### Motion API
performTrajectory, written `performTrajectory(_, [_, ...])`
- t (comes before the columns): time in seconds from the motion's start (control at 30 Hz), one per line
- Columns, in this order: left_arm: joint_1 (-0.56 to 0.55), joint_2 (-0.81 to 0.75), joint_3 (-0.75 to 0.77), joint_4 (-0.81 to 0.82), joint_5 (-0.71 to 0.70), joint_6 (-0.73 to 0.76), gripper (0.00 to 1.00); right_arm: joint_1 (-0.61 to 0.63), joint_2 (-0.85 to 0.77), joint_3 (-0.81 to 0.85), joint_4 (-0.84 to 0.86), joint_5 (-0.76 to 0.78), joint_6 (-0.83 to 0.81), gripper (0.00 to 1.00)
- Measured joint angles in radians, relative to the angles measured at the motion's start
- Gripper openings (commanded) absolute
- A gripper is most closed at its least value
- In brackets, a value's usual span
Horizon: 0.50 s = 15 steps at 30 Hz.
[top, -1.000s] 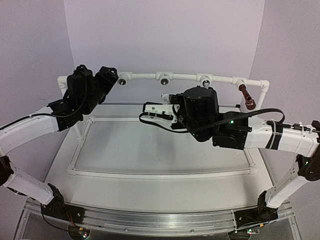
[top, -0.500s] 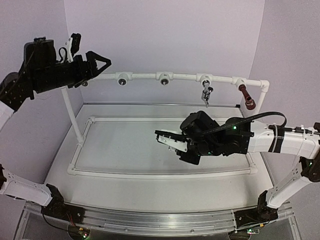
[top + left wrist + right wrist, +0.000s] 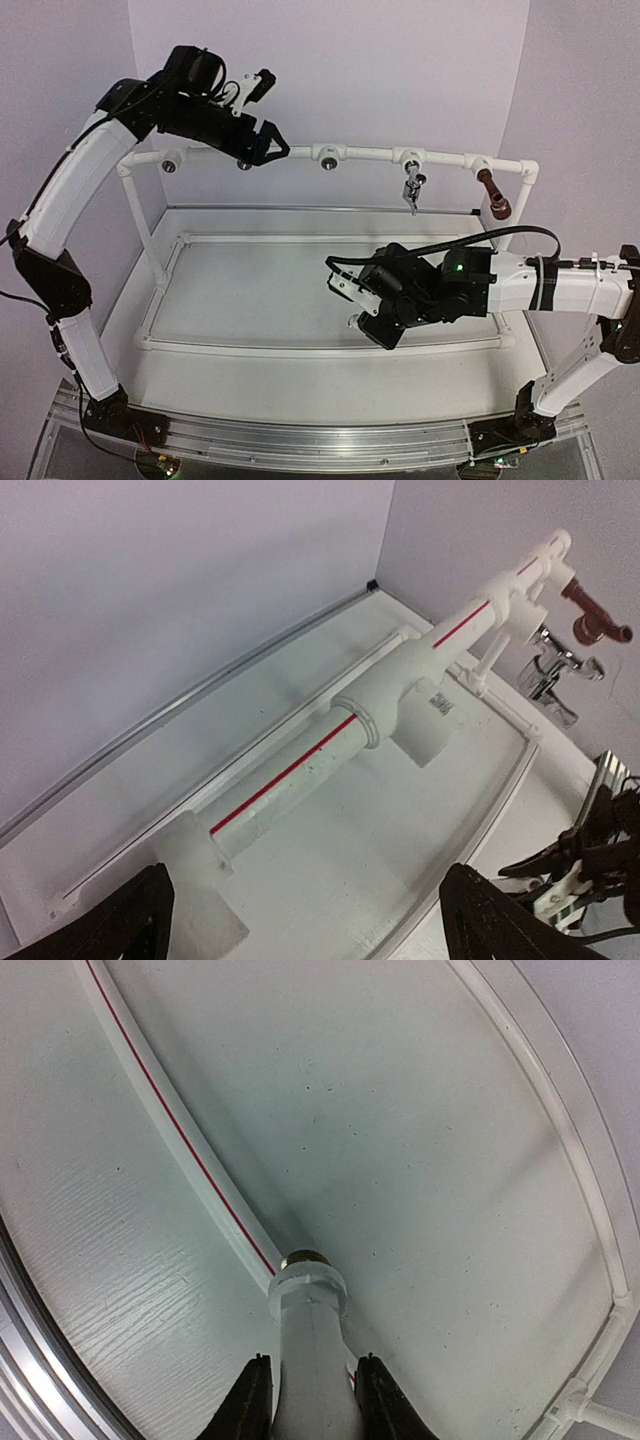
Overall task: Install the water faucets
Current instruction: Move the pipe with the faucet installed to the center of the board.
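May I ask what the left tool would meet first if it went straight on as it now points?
Most likely the white top pipe, beside a tee socket, though depth is unclear.

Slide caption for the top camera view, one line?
Right hand grips white faucet over table; silver faucet and red-brown faucet sit on rail; left hand open.

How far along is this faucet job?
Two look done: the silver faucet and the red-brown faucet hang from the pipe rail. In hand: the right gripper is shut on a white faucet, above the tray. Still to do: fitting it into an empty socket; the left gripper is open by the rail, holding nothing.
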Motion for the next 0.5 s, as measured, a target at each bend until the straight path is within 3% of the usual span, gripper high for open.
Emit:
performTrajectory(0.2, [0.096, 0.078, 0.054, -0.022, 0.131, 0.124, 0.93, 0.018, 0.0, 0.001, -0.006, -0.028, 0.039, 0.0])
performTrajectory(0.37, [0.107, 0.09, 0.06, -0.03, 0.142, 0.167, 0.92, 0.044, 0.004, 0.019, -0.009, -0.031, 0.022, 0.0])
performTrajectory(0.5, [0.107, 0.102, 0.061, -0.016, 0.125, 0.182, 0.85, 0.046, 0.021, 0.046, -0.003, -0.03, -0.002, 0.0])
